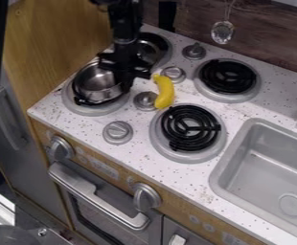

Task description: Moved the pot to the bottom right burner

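Note:
Over the left side of the stove hangs my gripper (123,72), at the right rim of the metal pot (98,86). The small silver pot sits upright on the front left burner, and the gripper covers part of its right side. Whether the two touch is unclear. The bottom right burner (189,128) has a black coil in a grey ring, with nothing standing on it.
A yellow banana (165,91) lies between the pot and the right burners, beside the stove knobs (145,100). Behind it is the back right burner (228,76). A grey sink (266,167) is set into the counter at the right.

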`<action>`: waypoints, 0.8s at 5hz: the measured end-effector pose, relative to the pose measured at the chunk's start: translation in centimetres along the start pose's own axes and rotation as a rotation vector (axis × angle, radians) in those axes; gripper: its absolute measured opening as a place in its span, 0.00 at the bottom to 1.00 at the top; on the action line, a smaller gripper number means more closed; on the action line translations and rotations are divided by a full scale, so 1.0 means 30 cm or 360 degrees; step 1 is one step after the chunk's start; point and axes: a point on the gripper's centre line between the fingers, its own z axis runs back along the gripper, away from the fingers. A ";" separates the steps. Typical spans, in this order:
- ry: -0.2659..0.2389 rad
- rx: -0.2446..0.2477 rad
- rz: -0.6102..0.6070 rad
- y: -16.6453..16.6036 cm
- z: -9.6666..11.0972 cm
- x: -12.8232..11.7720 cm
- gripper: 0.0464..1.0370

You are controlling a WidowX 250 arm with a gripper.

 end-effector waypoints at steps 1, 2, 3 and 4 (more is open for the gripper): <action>-0.0107 -0.0012 -0.0259 -0.169 0.078 -0.035 0.02; -0.0161 -0.0054 -0.0478 -0.316 0.117 -0.106 0.02; -0.0152 -0.0059 -0.0670 -0.446 0.114 -0.200 0.02; -0.0137 -0.0047 -0.0778 -0.529 0.093 -0.262 0.02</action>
